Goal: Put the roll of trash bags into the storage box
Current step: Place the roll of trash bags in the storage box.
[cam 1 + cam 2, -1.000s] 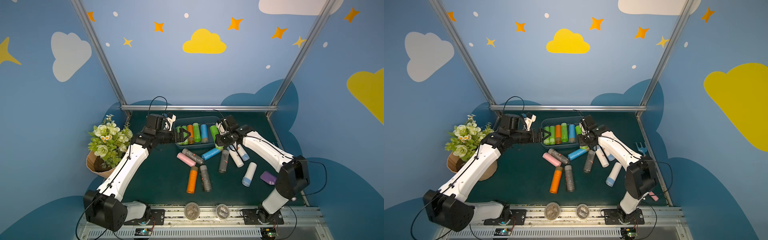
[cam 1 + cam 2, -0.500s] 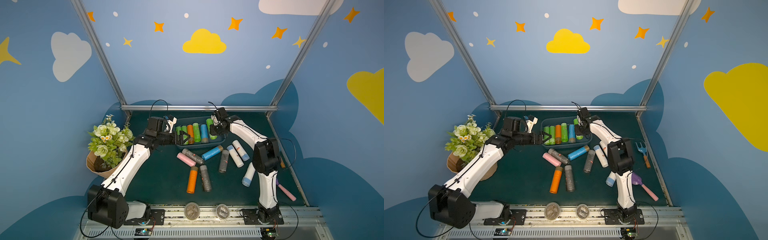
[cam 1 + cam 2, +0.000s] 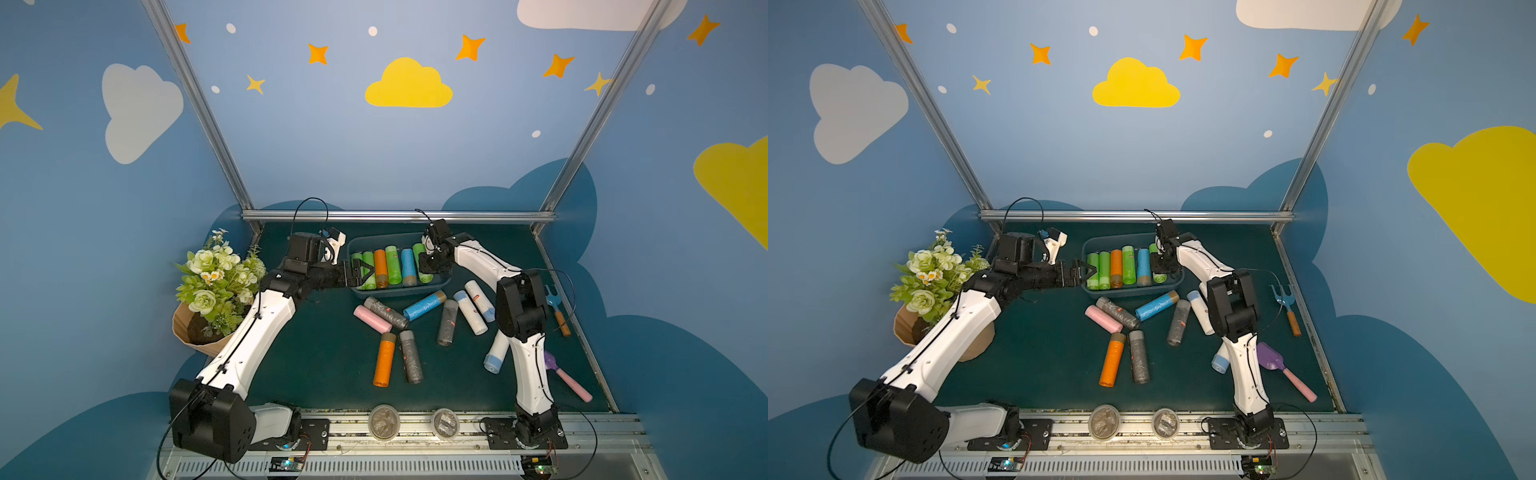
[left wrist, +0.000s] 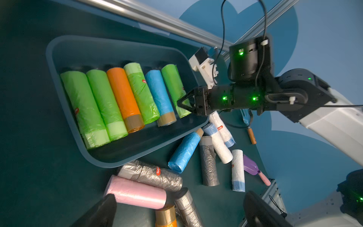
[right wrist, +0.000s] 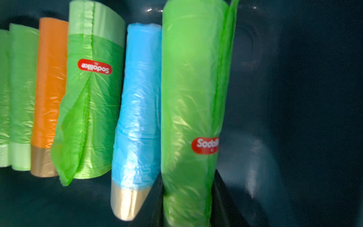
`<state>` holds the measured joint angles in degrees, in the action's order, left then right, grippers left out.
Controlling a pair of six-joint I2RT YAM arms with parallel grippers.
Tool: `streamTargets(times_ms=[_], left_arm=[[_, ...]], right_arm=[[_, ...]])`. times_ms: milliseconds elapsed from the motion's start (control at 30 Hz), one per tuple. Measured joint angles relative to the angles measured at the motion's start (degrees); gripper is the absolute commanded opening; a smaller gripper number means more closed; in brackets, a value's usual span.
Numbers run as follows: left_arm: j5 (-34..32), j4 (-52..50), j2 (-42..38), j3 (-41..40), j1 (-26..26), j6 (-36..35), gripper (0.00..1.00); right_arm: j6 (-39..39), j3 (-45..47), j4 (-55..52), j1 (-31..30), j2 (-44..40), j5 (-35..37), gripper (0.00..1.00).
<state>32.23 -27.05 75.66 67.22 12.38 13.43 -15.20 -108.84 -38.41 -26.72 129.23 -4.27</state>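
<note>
Top views first, and in both of them the right pincer (image 3: 432, 269) is down inside the storage box (image 3: 397, 292), at the end of the row farthest from the left pincer (image 3: 363, 272); it is clamped narrow on a green roll (image 3: 419, 253), which lies in line with the row, the blue roll (image 3: 407, 264) just beside it; the left pincer hangs at the opposite end of the box, jaws spread wide, nothing between them; loose rolls (image 3: 424, 305) lie scattered on the counter (image 3: 324, 353), outside the box, on the side of both pincers that faces the arm bases.

Over to the left wrist view: its own fingers (image 4: 102, 210) stand far apart and bare, a pink roll (image 4: 137, 192) on the counter just ahead of them; beyond that the box, and across it the right pincer pinching the green roll near one end.

Right wrist view: the green roll fills the gap between the dark fingers (image 5: 224, 206), red sticker facing up; blue roll just beside it on one side, bare box floor on the other; whether the roll rests on that floor, can't tell.
</note>
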Motion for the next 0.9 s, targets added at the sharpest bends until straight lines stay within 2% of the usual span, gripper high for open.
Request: streamTargets(times_ms=[367,767,900], left_arm=[[0.7,-0.2,0.7,0.0,-0.3,1.0,1.00],[0.3,-1.2,1.9,0.1,-0.3,1.4,1.00],[0.0,-2.3,2.3,0.1,-0.3,1.4,1.00]], right_arm=[[-1.6,-2.6,-0.6,0.0,3.6,-1.2,0.17],[-1.9,-3.5,-1.1,0.0,4.0,-1.4,0.33],[-1.8,-3.5,-1.4,0.0,4.0,-1.3,0.35]])
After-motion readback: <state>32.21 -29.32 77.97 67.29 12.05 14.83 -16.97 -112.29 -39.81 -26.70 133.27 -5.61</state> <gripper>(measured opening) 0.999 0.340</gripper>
